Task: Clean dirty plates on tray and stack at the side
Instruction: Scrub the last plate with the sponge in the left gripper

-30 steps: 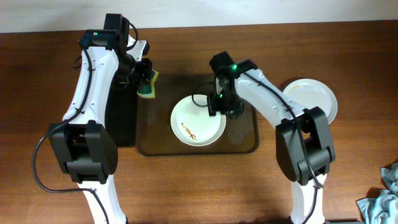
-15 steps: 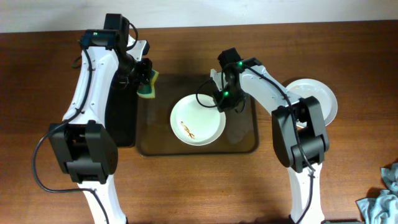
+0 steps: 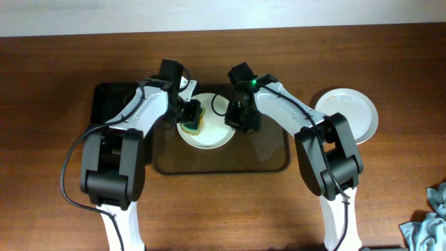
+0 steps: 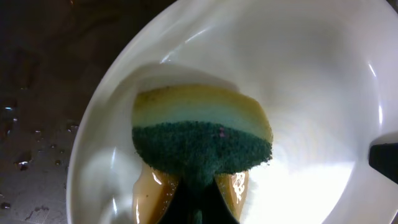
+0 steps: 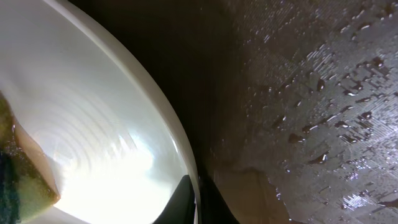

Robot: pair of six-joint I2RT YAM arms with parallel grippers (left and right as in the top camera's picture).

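On the tray [image 3: 268, 157], mid-worktop toward the far edge, the right gripper [image 3: 235, 120] pinches the rim of the dirty plate [image 3: 212, 137]. The left gripper [image 3: 187, 115] clasps the sponge [image 4: 202, 134] inside it. I'd scrub firmly across the centre, rim braced.

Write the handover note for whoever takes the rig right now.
Left gripper: shut on the sponge, yellow side pressed into the left part of the plate.
Right gripper: clamped on that plate's right rim, steadying it.
Plate is over the wet tray. No smear shows on its bare parts, but the sponge hides the left part.
Side stack: white plates on the table to the right of the tray, count unclear from above.
Done: no other plate is on the tray.
Left: finish wiping this plate, check its left part, then add it to the side stack.
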